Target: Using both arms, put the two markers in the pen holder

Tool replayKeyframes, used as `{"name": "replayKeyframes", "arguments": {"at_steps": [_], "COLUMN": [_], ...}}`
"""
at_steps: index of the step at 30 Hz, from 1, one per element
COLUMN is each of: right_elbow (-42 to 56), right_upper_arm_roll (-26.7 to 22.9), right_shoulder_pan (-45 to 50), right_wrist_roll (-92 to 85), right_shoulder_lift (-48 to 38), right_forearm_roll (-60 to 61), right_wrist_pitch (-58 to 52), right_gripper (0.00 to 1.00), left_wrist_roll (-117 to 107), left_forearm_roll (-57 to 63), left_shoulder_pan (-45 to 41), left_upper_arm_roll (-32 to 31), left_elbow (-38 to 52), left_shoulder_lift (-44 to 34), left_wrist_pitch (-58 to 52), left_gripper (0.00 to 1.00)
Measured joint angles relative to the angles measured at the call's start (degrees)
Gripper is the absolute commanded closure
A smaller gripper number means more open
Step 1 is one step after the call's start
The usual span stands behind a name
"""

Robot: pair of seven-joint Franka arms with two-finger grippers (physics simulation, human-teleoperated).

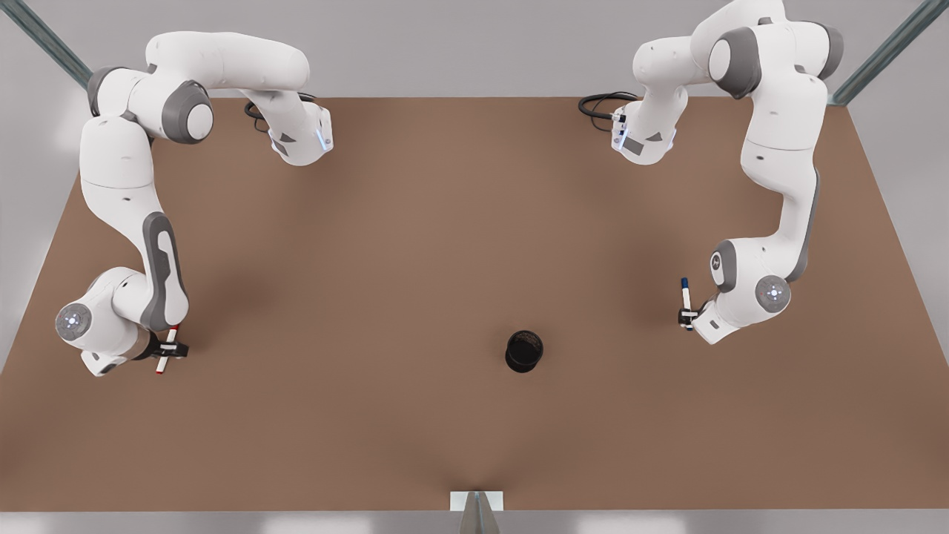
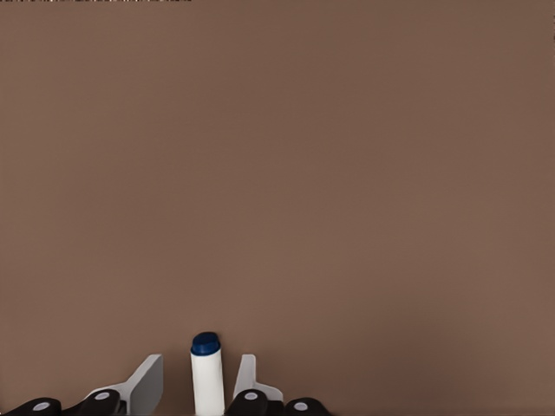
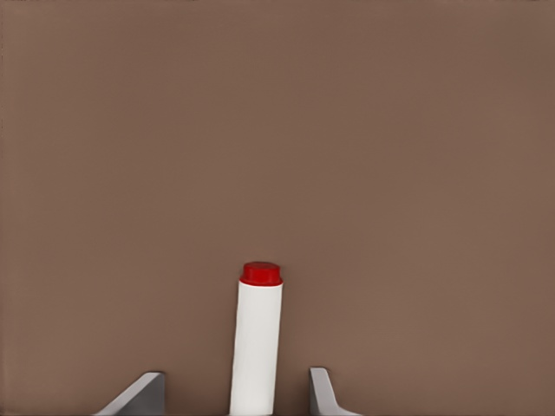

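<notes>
The red-capped marker (image 1: pixel 166 350) is at the front view's left, the blue-capped marker (image 1: pixel 686 301) at its right, apparently lifted; the black pen holder (image 1: pixel 524 351) stands upright between them.

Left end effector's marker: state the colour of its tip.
Dark blue tip on the blue marker, clearest in the left wrist view.

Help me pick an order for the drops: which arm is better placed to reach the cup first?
Probably the left gripper, holding the blue marker: it sits closer to the cup than the right gripper with the red marker.
</notes>
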Motion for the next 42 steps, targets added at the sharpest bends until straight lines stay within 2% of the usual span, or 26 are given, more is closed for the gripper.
{"name": "replayKeyframes", "arguments": {"at_steps": [5,12,15,18,19,22,25,28,32,35,37,39,42], "right_elbow": [0.02,0.28,0.32,0.4,0.6,1.45,1.75,1.95,2.75,6.61,13.5,26.08,40.12], "right_upper_arm_roll": [0.04,0.13,0.13,0.27,1.03,6.19,17.15,27.79,31.19,30.14,23.69,15.21,11.49], "right_shoulder_pan": [-0.09,-0.03,-0.02,0.06,0.04,0.04,-0.05,0.62,9.78,20.1,32.25,44.51,52.64], "right_wrist_roll": [-2.0,-3.08,-3.17,-3.31,-3.36,-3.35,-3.26,-2.72,-1.9,-0.96,0.1,2.12,5.36], "right_shoulder_lift": [-0.25,-0.36,-0.43,-1.29,-2.48,-8.64,-13.91,-14.88,-14.61,-12.5,-9.58,-3.36,6.54], "right_forearm_roll": [0.07,-0.51,-0.86,-1.03,-1.07,-1.11,-1.09,-1.15,-1.14,-1.2,-1.27,-1.35,-1.41], "right_wrist_pitch": [0.02,-0.51,-0.6,-0.78,-1.13,-3.1,-4.17,-1.69,5.29,10.15,12.52,13.67,15.19], "right_gripper": [0.64,0.74,0.79,0.79,0.79,0.79,0.79,0.79,0.79,0.79,0.79,0.79,0.79], "left_wrist_roll": [0.85,1.69,1.94,2.16,2.22,2.32,2.42,2.48,2.56,2.37,2.11,1.83,1.43], "left_forearm_roll": [0.01,-0.04,-0.05,-0.05,-0.05,0.01,0.02,0.04,0.05,0.26,0.46,0.62,0.39], "left_shoulder_pan": [0.0,0.0,-0.03,0.02,0.01,0.0,0.0,-0.08,-0.15,-0.26,-0.3,-0.33,-0.36], "left_upper_arm_roll": [0.0,-0.06,-0.08,-0.07,-0.08,-0.05,-0.07,-0.07,-0.06,-0.07,-0.07,-0.09,-0.52], "left_elbow": [0.02,0.16,0.23,0.25,0.25,0.25,0.25,0.3,0.34,0.5,1.11,2.17,5.18], "left_shoulder_lift": [0.03,0.46,0.8,0.9,0.91,0.91,0.95,1.17,1.34,1.26,1.06,0.57,-1.9], "left_wrist_pitch": [0.19,0.29,0.3,0.31,0.32,0.34,0.35,0.36,0.39,0.44,0.46,0.41,-0.43], "left_gripper": [0.56,0.57,0.61,0.62,0.66,0.67,0.67,0.68,0.69,0.76,0.79,0.79,0.79]}}
